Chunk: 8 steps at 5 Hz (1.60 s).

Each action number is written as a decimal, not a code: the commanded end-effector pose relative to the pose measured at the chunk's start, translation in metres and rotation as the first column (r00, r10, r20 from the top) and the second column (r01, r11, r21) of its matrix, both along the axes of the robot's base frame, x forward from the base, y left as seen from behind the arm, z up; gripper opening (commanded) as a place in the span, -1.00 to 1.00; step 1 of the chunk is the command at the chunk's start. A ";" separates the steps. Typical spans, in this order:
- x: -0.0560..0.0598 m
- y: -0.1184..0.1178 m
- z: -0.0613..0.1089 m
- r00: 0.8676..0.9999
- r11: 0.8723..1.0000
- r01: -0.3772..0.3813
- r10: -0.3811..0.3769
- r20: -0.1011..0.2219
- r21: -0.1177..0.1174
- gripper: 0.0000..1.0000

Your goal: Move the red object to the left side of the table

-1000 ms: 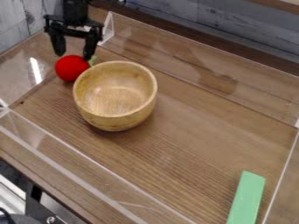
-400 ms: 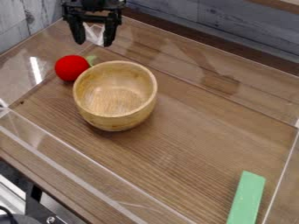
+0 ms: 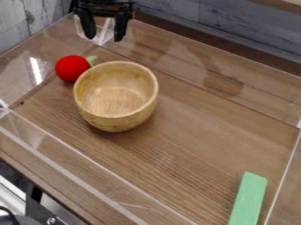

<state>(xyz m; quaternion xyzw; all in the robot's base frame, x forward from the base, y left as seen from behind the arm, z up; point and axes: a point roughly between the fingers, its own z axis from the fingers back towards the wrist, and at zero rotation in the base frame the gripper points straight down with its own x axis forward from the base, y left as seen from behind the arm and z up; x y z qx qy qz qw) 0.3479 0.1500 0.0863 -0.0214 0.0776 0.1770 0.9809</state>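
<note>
The red object (image 3: 73, 68) is a small red ball lying on the dark wood-grain table (image 3: 188, 123), close to the left acrylic wall and just left of the wooden bowl. My gripper (image 3: 104, 32) hangs at the top of the view, up and to the right of the ball and well clear of it. Its two dark fingers (image 3: 90, 28) point down and stand open with nothing between them.
A wooden bowl (image 3: 116, 94) sits right of the ball, almost touching it. A flat green rectangular block (image 3: 248, 199) lies at the lower right corner. Low clear acrylic walls (image 3: 26, 54) border the table.
My gripper has risen away from the red ball and shifted to the right and toward the back of the table, staying open. The ball and bowl have not moved.
</note>
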 end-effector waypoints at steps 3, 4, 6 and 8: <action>0.023 -0.012 0.028 0.997 0.997 0.035 -0.040 0.072 0.065 1.00; 0.027 -0.014 0.020 0.997 0.996 0.043 -0.047 0.054 0.075 1.00; 0.028 -0.021 0.015 0.997 0.994 0.061 -0.064 0.029 0.092 1.00; 0.026 -0.022 0.010 0.998 0.993 0.060 -0.061 0.011 0.106 1.00</action>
